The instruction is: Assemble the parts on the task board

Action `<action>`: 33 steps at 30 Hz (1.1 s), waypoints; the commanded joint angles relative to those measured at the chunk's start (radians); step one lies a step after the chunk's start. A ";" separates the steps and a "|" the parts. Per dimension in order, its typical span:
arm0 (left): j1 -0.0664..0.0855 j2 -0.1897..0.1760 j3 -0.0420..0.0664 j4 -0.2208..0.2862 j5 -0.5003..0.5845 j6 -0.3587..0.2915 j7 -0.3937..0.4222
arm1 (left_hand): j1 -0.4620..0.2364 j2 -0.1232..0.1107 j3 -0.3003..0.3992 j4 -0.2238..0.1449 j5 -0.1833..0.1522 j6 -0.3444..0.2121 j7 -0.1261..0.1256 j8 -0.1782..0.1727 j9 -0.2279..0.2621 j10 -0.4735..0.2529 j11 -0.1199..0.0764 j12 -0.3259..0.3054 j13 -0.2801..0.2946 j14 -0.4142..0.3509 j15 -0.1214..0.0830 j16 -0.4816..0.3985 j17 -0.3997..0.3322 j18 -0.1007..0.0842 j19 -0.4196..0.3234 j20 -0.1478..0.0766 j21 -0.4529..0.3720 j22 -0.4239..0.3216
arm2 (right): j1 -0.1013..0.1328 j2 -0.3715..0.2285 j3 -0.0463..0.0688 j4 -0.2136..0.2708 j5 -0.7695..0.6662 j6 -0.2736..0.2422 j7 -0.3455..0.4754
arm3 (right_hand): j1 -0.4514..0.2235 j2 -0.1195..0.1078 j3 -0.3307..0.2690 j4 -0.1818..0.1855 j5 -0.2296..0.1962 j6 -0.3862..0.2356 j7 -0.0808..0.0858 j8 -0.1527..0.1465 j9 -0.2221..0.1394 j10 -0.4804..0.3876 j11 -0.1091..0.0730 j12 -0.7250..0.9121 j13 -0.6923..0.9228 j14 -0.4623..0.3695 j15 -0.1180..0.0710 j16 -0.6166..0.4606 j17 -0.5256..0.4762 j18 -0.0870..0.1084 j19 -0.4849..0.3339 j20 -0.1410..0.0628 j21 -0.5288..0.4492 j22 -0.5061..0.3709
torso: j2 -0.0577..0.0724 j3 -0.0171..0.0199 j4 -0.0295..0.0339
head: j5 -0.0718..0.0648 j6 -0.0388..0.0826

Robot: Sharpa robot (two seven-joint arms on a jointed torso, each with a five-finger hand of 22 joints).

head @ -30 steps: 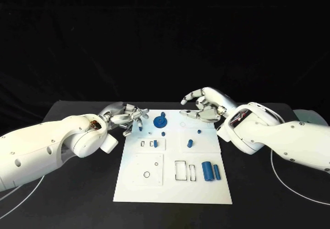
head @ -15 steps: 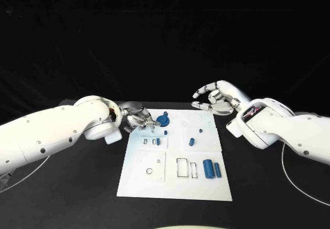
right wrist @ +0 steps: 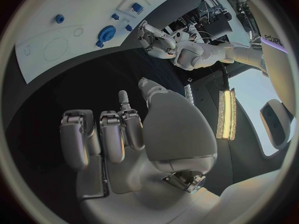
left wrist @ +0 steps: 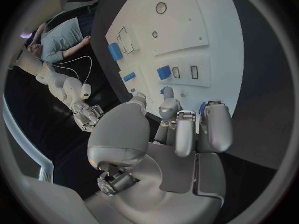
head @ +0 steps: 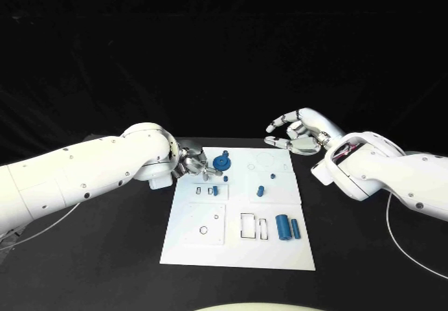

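The white task board lies mid-table. At its far end stands a round blue part, with small blue pegs nearer me. Two blue cylinders lie toward the near right. My left hand hangs at the board's far left edge, fingertips right beside the round part. In the left wrist view my left hand has bent fingers, and slivers of blue show between them; whether it holds a piece is hidden. My right hand floats beyond the far right corner, fingers loosely apart and holding nothing.
Black table surrounds the board on all sides. White cables lie on the table at both sides. The right wrist view shows the board's far end, the round blue part and my left hand beside it.
My left hand has shifted right toward the round blue part as that arm's elbow rose. My right hand has drawn back off the board's far right corner.
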 commanded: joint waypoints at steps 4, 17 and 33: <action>0.002 0.039 -0.006 -0.038 -0.038 0.087 -0.055 | -0.006 0.006 -0.008 -0.001 -0.010 -0.006 -0.003 0.006 0.005 -0.004 -0.002 0.002 -0.003 0.106 -0.006 0.006 0.263 -0.014 0.004 -0.002 0.006 0.004 | -0.001 0.000 0.000 0.000 -0.018 0.014 -0.016 | 0.003 -0.004 0.003 0.001 0.005 0.005 0.001 0.001 0.000 0.008 -0.003 0.003 0.146 0.094 -0.005 -0.005 0.200 -0.009 0.059 -0.004 -0.006 0.200 | 0.004 -0.0004 -0.0004 | 0.000 -0.002; 0.000 0.090 -0.012 -0.084 -0.023 0.128 -0.063 | 0.015 0.016 -0.013 -0.004 -0.006 -0.014 -0.001 0.008 0.013 -0.015 -0.001 -0.007 -0.015 0.106 -0.005 0.006 0.263 -0.015 0.005 -0.001 0.009 0.010 | -0.001 0.003 0.000 -0.003 -0.019 0.015 -0.018 | 0.001 -0.004 0.002 0.003 0.006 0.005 0.001 0.001 0.000 0.005 -0.003 0.000 0.142 0.093 -0.005 -0.005 0.197 -0.008 0.056 -0.004 -0.010 0.196 | 0.006 -0.0005 -0.0006 | -0.003 -0.005; -0.010 0.114 -0.014 -0.112 -0.010 0.165 -0.067 | 0.051 0.030 -0.010 -0.004 0.000 -0.021 0.000 0.011 0.024 -0.025 0.000 -0.014 -0.025 0.106 -0.004 0.006 0.263 -0.015 0.004 0.000 0.012 0.013 | -0.001 0.004 0.000 -0.004 -0.019 0.016 -0.020 | -0.001 -0.004 0.002 0.004 0.007 0.005 0.001 0.002 0.000 0.004 -0.003 -0.001 0.141 0.093 -0.005 -0.006 0.195 -0.007 0.055 -0.004 -0.013 0.194 | 0.006 0.0011 -0.0001 | -0.005 -0.010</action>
